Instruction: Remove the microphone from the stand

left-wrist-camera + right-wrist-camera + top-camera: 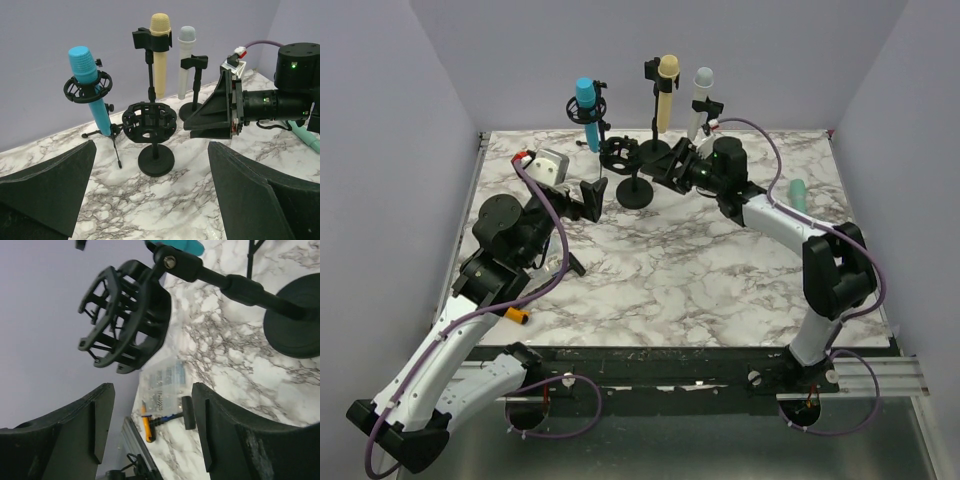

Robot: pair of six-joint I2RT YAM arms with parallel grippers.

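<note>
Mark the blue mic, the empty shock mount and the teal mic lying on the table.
blue microphone (pixel 84 62): left wrist view, on its head.
empty shock mount (pixel 149 116): left wrist view, front of its cage.
teal microphone (pixel 798 193): top external view, mid-body.

The worktop (pixel 670 260) is viewed from high above its near edge; both wrist views are taken low and close — the black shock mount (pixel 149 121) by the far edge is shared.
</note>
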